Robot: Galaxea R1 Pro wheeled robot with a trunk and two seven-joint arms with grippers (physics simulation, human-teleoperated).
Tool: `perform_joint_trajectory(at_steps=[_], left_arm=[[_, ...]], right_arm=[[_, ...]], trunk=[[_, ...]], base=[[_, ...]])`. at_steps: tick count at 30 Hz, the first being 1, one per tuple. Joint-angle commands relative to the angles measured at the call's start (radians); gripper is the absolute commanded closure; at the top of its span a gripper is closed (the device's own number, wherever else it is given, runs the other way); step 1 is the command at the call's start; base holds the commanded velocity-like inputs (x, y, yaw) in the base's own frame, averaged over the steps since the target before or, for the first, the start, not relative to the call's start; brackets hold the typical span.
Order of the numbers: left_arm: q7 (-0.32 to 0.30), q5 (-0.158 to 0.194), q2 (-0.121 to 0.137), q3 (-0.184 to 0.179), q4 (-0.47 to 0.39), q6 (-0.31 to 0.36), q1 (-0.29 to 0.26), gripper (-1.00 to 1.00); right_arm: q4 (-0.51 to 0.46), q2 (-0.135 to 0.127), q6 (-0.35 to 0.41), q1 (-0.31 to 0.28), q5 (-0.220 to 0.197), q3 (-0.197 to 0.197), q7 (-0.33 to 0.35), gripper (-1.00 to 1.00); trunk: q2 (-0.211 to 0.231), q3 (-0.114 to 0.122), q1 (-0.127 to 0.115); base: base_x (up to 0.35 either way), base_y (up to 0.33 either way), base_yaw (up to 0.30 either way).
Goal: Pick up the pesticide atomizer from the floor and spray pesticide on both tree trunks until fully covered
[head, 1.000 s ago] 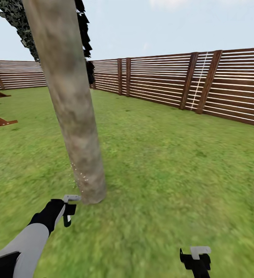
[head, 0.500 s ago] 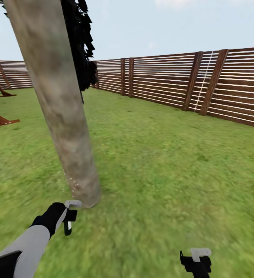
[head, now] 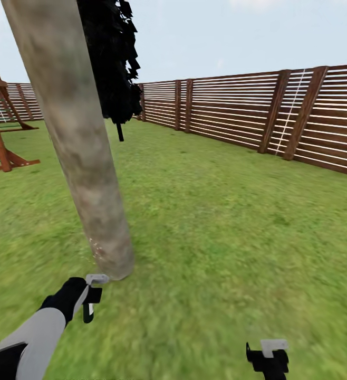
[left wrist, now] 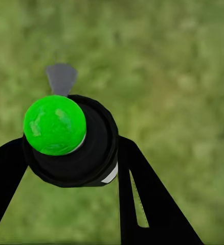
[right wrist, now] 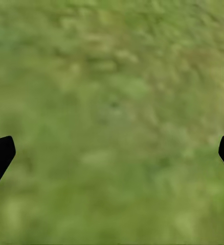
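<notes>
Left gripper [head: 92, 295] clamps the pesticide atomizer [left wrist: 68, 140], green cap and grey nozzle, just beside the leaning tree trunk [head: 78, 137] base. Right gripper [head: 268, 359] hangs spread wide over open grass [head: 221, 221]; slat fence [head: 237, 116] well off right.

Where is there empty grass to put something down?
The widest bare grass lies between the tree trunk and the wooden fence. Grass also lies bare under the open right hand. It is tighter by the trunk's base, where the left hand holds the sprayer.
</notes>
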Motion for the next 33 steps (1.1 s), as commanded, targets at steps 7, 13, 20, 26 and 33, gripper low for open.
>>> perform_joint_trajectory(at_steps=[7, 13, 20, 26, 33], left_arm=[[0.041, -0.003, -0.006, 0.008, -0.002, 0.005, -0.001, 1.00], [0.041, -0.004, -0.005, 0.008, -0.002, 0.004, -0.001, 1.00], [0.041, -0.003, -0.014, 0.011, -0.013, 0.002, -0.001, 1.00], [0.038, -0.004, -0.042, 0.003, -0.027, -0.002, -0.013, 1.00], [0.023, -0.003, -0.051, 0.000, -0.072, 0.098, -0.142, 1.00]], right_arm=[[0.001, 0.000, -0.003, -0.001, 0.011, -0.008, -0.002, -1.00], [0.002, 0.000, -0.003, -0.001, 0.011, -0.008, -0.002, -1.00], [0.002, 0.000, -0.003, -0.001, 0.011, -0.007, -0.002, -1.00], [0.002, 0.002, -0.003, -0.001, 0.011, -0.006, -0.001, -1.00], [0.002, 0.000, -0.003, -0.001, 0.011, -0.006, 0.001, -1.00]], trunk=[[0.000, -0.001, 0.000], [0.000, -0.001, 0.000], [0.000, -0.001, 0.000], [0.000, -0.001, 0.000], [0.000, -0.001, 0.000]], base=[[0.141, -0.254, 0.009], [0.166, -0.238, 0.101], [-0.063, -0.274, 0.274], [-0.182, -0.185, 0.277], [-0.007, -0.005, 0.034]])
